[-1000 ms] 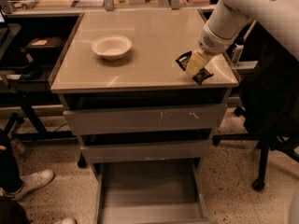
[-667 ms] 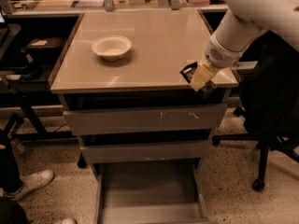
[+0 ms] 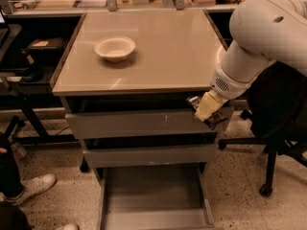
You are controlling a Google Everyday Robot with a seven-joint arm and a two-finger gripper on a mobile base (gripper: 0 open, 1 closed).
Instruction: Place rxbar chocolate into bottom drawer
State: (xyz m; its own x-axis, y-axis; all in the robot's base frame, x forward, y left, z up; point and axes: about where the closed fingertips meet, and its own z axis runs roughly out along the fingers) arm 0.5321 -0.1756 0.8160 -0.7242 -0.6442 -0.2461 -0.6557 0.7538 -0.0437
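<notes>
My gripper (image 3: 207, 110) hangs off the cabinet's front right corner, level with the top drawer's front. It is shut on the rxbar chocolate (image 3: 216, 119), a small black-wrapped bar whose ends show at either side of the pale fingers (image 3: 206, 107). The bottom drawer (image 3: 154, 210) is pulled open below, a shallow grey tray at floor level, to the left of and well under the gripper. Nothing shows inside it.
A white bowl (image 3: 114, 48) sits on the beige cabinet top (image 3: 163, 56). Two shut grey drawers (image 3: 139, 123) are above the open one. A black office chair (image 3: 276, 128) stands right of the cabinet. A person's white shoe (image 3: 29, 188) is at lower left.
My gripper has moved with the bar off the table top's front edge, forward and down, to in front of the top drawer. The bowl has not moved.
</notes>
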